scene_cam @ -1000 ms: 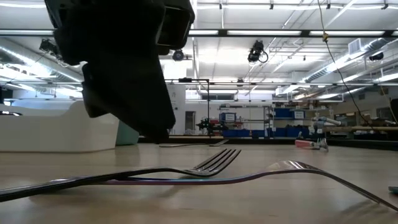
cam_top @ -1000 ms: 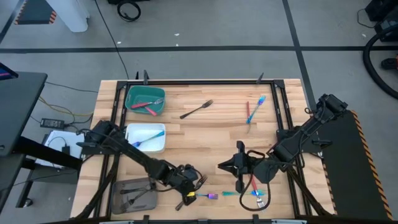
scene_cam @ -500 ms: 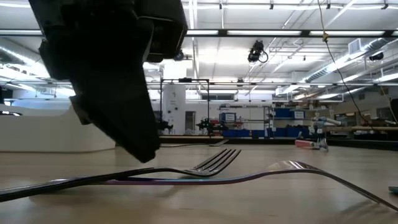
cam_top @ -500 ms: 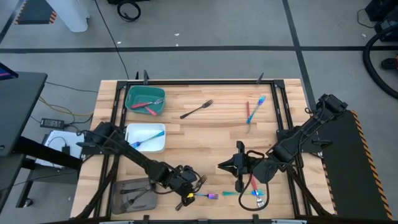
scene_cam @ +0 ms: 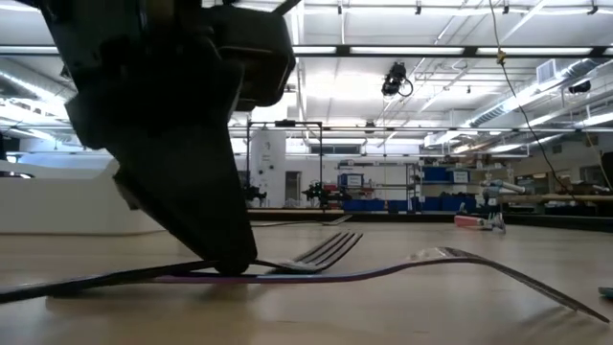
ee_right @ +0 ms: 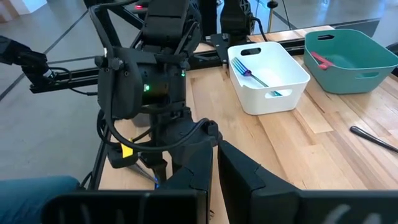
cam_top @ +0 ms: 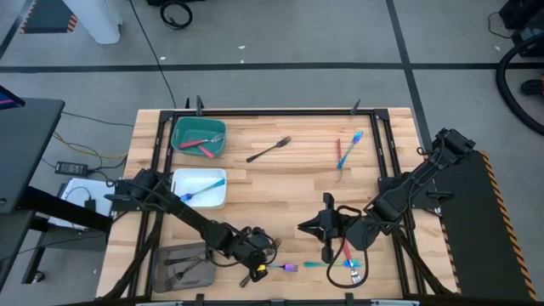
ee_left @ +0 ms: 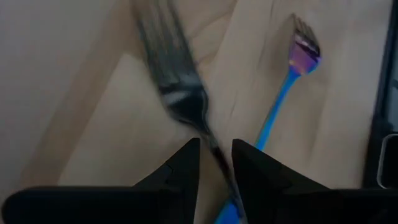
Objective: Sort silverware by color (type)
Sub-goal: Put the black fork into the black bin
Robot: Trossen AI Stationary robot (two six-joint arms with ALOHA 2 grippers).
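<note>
As it sits low at the table's [cam_top: 297, 183] six o'clock edge, the left pincer [ee_left: 215, 157] has its narrowly parted fingers straddling the dark fork [ee_left: 171, 81], touching an iridescent fork [ee_left: 287, 84]. Toward four o'clock, the right pincer [cam_top: 327, 228] hovers, fingers nearly together, empty.

The high camera looked straight down on the whole table [cam_top: 280, 183]. The low one sat at tabletop height, close behind a dark fork [scene_cam: 321, 253], which the left wrist camera also showed.
</note>
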